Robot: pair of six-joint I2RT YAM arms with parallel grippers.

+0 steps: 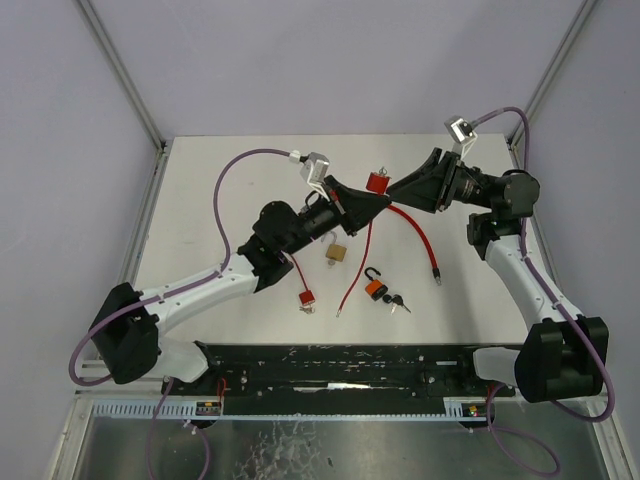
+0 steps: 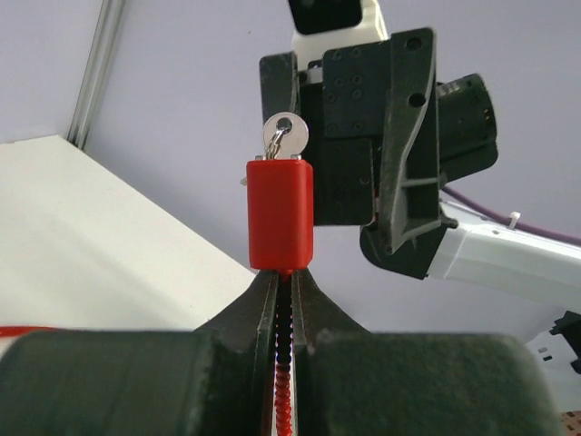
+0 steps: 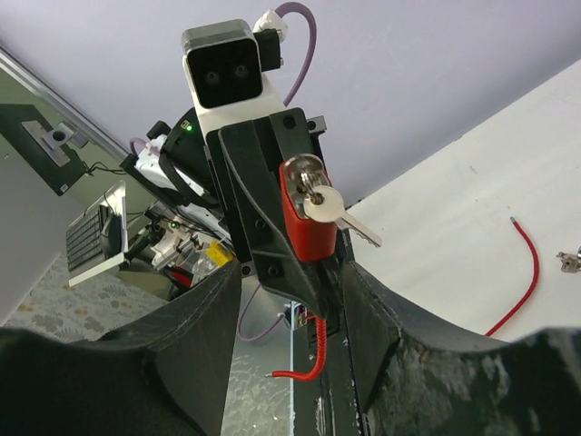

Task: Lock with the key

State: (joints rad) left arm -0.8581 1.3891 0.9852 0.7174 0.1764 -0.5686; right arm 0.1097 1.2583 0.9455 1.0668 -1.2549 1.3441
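A red cable lock (image 1: 377, 182) is held up above the table's middle. My left gripper (image 1: 372, 200) is shut on its red cable just below the lock body (image 2: 280, 215). A silver key (image 3: 327, 207) sticks out of the lock's end; its ring also shows in the left wrist view (image 2: 285, 136). My right gripper (image 1: 403, 190) is open and faces the lock from the right, its fingers (image 3: 195, 336) half spread close to the lock (image 3: 309, 227) without touching it. The red cable (image 1: 420, 235) trails down onto the table.
On the white table (image 1: 200, 200) below lie a brass padlock (image 1: 336, 252), an orange padlock (image 1: 373, 288) with black-headed keys (image 1: 398, 302), and a small red padlock (image 1: 306, 298). The cable's other strand (image 1: 355, 270) lies between them.
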